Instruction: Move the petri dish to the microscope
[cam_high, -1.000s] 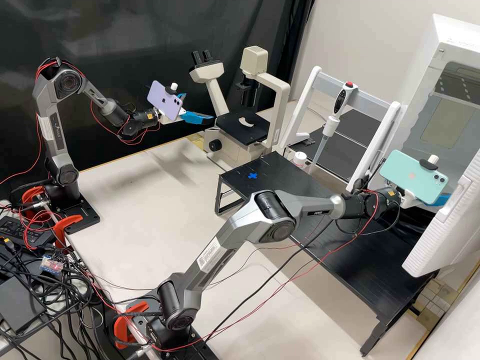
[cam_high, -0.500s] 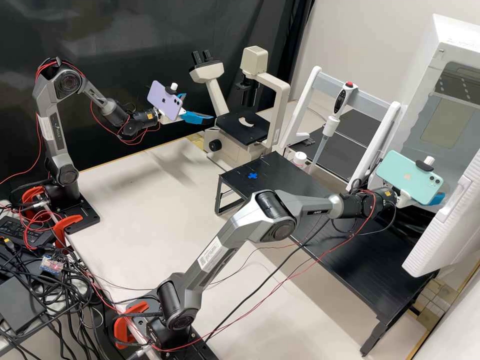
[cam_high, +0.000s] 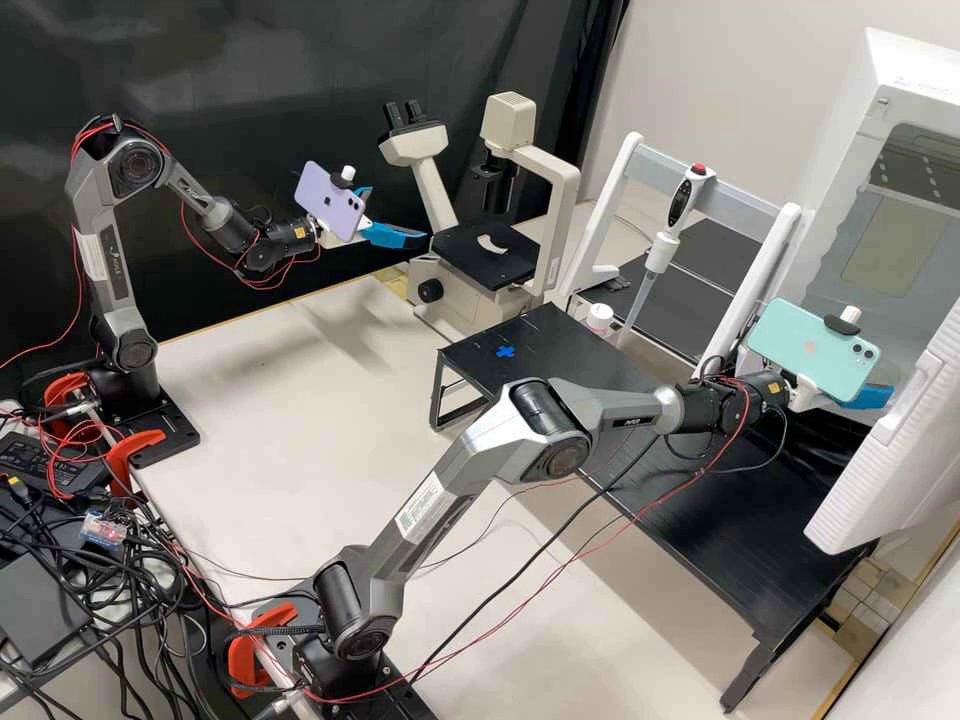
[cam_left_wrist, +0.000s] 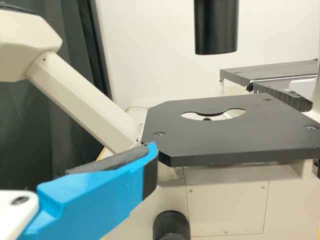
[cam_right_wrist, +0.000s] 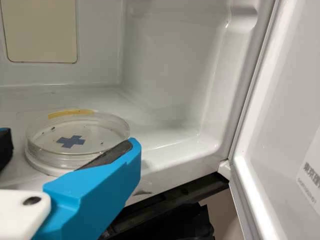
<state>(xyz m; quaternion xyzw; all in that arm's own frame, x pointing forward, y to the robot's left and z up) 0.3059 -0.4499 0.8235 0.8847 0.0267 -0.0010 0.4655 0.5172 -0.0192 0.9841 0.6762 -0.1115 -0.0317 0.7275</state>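
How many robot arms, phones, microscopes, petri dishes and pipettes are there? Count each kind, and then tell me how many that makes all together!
Robot arms: 2
Phones: 2
Microscope: 1
Petri dish: 1
Pipette: 1
Total: 7

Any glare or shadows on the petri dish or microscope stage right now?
Right wrist view: faint glints along the clear petri dish, its blue cross readable. Left wrist view: microscope stage softly lit, no harsh glare. High view: soft shadows on the pale bench top.
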